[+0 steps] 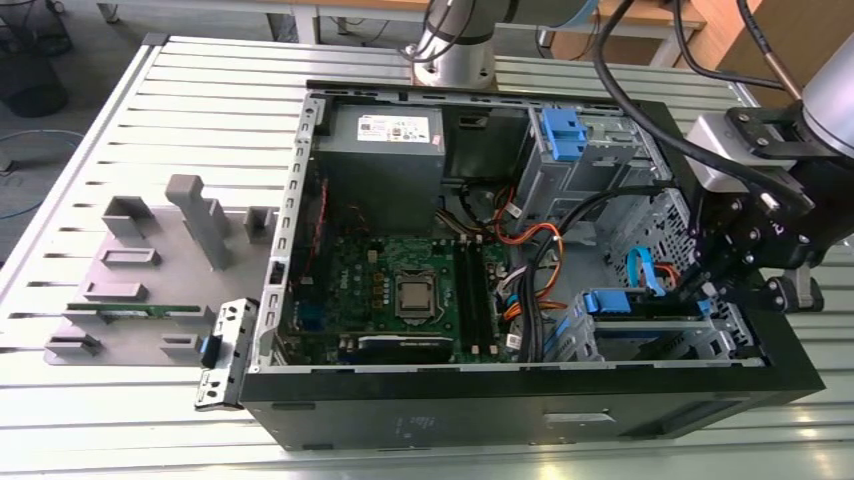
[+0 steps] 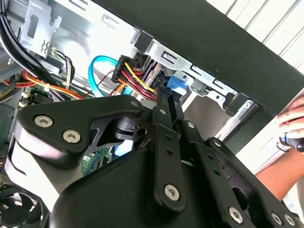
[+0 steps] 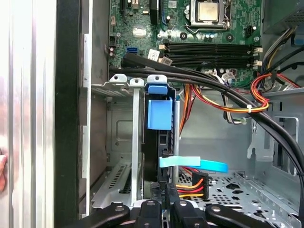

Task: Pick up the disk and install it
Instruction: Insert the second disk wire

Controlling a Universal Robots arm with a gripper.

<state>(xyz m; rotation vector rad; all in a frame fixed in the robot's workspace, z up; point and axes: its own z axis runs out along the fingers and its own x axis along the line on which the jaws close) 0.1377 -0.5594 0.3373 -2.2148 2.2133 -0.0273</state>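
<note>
The disk [image 3: 153, 142] stands on edge in the drive cage [image 3: 118, 123] at the case's front corner, dark body with a blue plastic rail tab [image 3: 159, 111] on its end. In the exterior view the disk [image 1: 627, 305] sits in the cage at the lower right of the open computer case [image 1: 534, 400]. My gripper [image 3: 164, 187] is directly over the disk's edge with its fingers drawn together, tips at the edge. In the second wrist view the gripper [image 2: 165, 95] ends right beside the blue tab [image 2: 178, 85]. I see nothing pinched between the fingers.
Black cable bundles [image 3: 213, 83], a light blue flat cable [image 3: 192, 164] and red-yellow power wires [image 3: 190, 183] crowd the cage. The motherboard [image 1: 400, 290] and grey power supply box [image 1: 387, 150] fill the case. A grey fixture plate [image 1: 134, 270] lies outside. A person's hand [image 2: 292, 126] rests near the case.
</note>
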